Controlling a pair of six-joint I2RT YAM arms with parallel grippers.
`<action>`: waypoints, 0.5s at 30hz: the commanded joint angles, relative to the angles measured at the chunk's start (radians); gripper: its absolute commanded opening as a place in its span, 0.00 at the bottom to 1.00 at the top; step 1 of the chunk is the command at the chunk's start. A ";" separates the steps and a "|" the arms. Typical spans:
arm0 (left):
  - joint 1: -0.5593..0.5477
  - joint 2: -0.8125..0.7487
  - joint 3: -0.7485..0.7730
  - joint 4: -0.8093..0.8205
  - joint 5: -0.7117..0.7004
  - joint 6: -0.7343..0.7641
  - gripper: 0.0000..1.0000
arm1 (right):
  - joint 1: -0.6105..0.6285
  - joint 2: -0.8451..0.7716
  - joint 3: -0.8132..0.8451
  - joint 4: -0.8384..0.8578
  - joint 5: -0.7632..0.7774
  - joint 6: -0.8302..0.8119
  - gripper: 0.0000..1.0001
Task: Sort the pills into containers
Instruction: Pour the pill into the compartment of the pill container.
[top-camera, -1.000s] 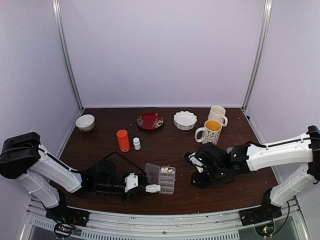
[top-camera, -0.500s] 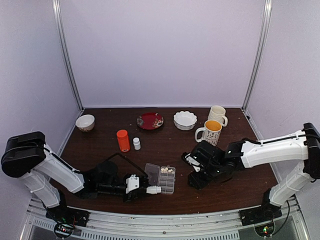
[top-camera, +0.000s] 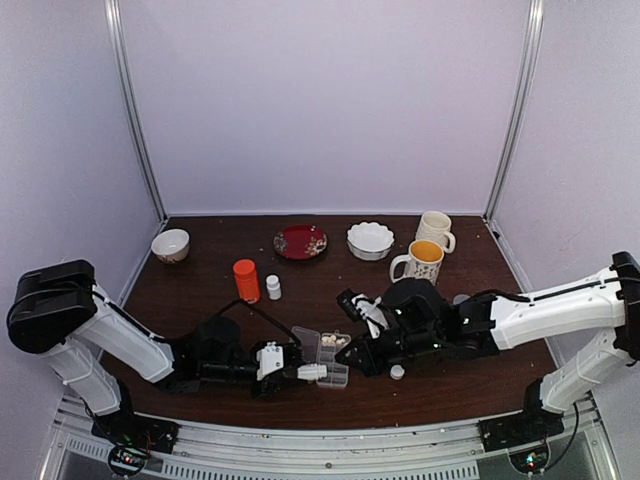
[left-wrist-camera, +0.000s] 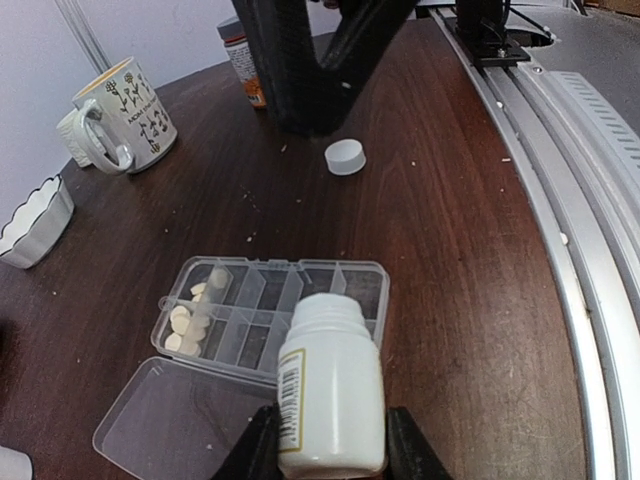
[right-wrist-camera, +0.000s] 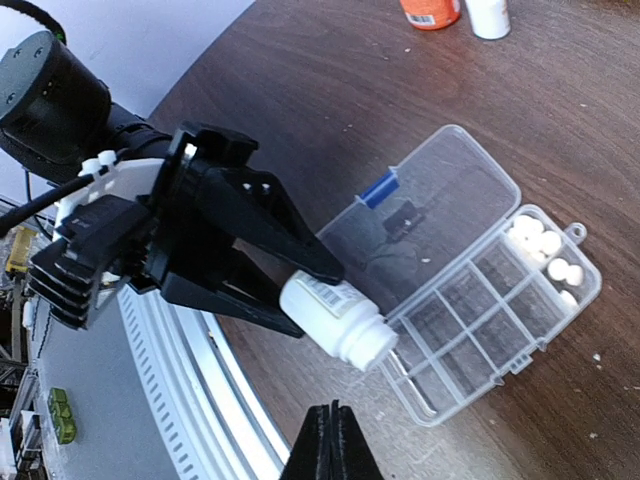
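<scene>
1. Left gripper (left-wrist-camera: 332, 455): jaws clamped on a small white bottle (left-wrist-camera: 332, 400). The bottle is uncapped and lies on its side, mouth at the edge of the pill box (left-wrist-camera: 340, 280).
2. Pill box: open, with the clear lid (left-wrist-camera: 170, 410) folded flat on the table. The pills (left-wrist-camera: 190, 315) sit in the end cells away from the bottle.
3. Right gripper (right-wrist-camera: 332, 445): jaws clenched tight with nothing between them, close beside the box.
4. White cap (top-camera: 397, 372): loose on the table by the right arm.
5. Mid-table: orange bottle (top-camera: 246, 281), with a second white bottle (top-camera: 273, 287) just beside it.
6. Back row: small bowl (top-camera: 170, 244), red plate (top-camera: 300, 241), scalloped bowl (top-camera: 370, 240), two mugs (top-camera: 422, 263).
</scene>
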 joint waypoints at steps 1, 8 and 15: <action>0.008 0.015 0.035 0.017 -0.010 -0.010 0.05 | 0.027 0.065 0.016 0.164 -0.057 0.049 0.00; 0.009 0.015 0.033 0.004 -0.008 -0.011 0.05 | 0.041 0.150 0.040 0.204 -0.053 0.108 0.00; 0.008 0.022 0.034 -0.009 -0.010 -0.008 0.05 | 0.041 0.175 0.061 0.169 0.011 0.121 0.00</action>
